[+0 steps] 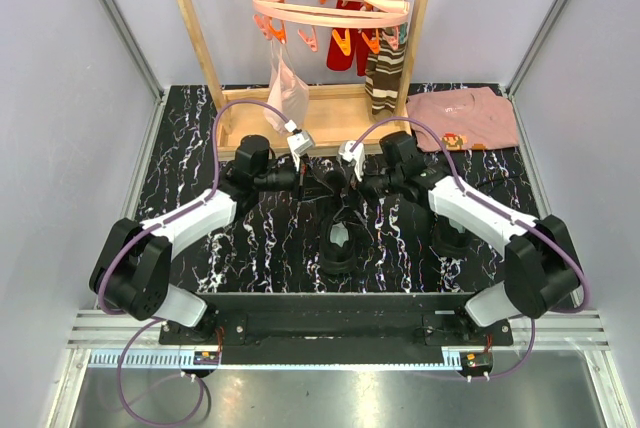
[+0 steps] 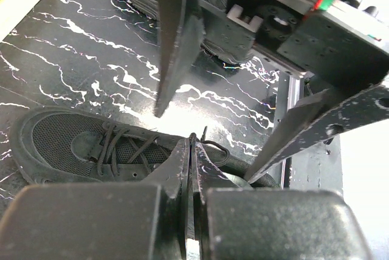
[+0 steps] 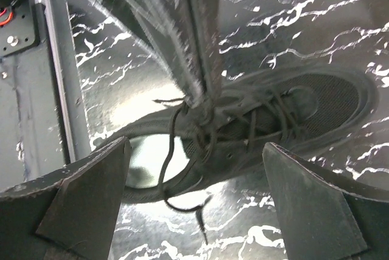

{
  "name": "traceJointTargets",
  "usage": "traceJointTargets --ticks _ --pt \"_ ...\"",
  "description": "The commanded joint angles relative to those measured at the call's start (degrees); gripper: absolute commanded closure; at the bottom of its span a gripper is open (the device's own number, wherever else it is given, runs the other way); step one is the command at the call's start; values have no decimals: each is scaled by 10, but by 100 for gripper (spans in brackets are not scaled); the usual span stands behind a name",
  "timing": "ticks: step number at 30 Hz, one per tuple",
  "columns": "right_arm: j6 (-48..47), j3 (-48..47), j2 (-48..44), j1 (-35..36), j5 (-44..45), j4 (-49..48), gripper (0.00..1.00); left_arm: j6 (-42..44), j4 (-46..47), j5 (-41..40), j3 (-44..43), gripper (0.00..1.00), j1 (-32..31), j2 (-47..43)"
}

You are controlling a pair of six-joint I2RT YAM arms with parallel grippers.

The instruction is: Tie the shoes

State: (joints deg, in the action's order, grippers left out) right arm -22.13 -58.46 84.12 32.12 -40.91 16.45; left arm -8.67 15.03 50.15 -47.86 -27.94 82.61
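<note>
One black shoe (image 1: pixel 340 240) lies mid-table, its toe toward the far side and its pale insole (image 3: pixel 146 166) showing. My left gripper (image 2: pixel 193 141) hangs just over its tongue, shut, with a thin black lace (image 2: pixel 203 135) pinched at the fingertips. My right gripper (image 3: pixel 196 146) faces it from the other side, wide open around the laces, holding nothing. A loose lace end (image 3: pixel 182 202) dangles beside the shoe's heel opening. In the top view the left gripper (image 1: pixel 318 182) and the right gripper (image 1: pixel 352 180) meet above the shoe. The second shoe (image 2: pixel 209 5) sits farther right, partly under the right arm.
A wooden rack (image 1: pixel 330 113) stands at the back with a pink clip hanger (image 1: pixel 330 3), a clear bag (image 1: pixel 285 88) and a striped sock (image 1: pixel 385 78). A folded pink shirt (image 1: pixel 465 120) lies at the back right. The metal rail (image 1: pixel 340 333) runs along the near edge.
</note>
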Motion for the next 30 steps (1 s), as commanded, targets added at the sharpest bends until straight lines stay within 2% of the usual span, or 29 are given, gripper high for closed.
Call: traceJointTargets --ticks 1,7,8,15,30 --pt "10 -15 25 -1 0 -59 5 2 34 8 3 100 3 -3" --pt "10 -28 45 -21 -67 -56 18 7 32 11 3 100 6 -4" --pt "7 -28 45 -22 -69 -56 25 7 33 12 3 100 7 -4" --pt "3 -37 50 -35 -88 -41 48 6 35 13 7 100 10 -7" --pt "-18 -44 64 -35 -97 -24 70 1 37 13 6 100 12 -9"
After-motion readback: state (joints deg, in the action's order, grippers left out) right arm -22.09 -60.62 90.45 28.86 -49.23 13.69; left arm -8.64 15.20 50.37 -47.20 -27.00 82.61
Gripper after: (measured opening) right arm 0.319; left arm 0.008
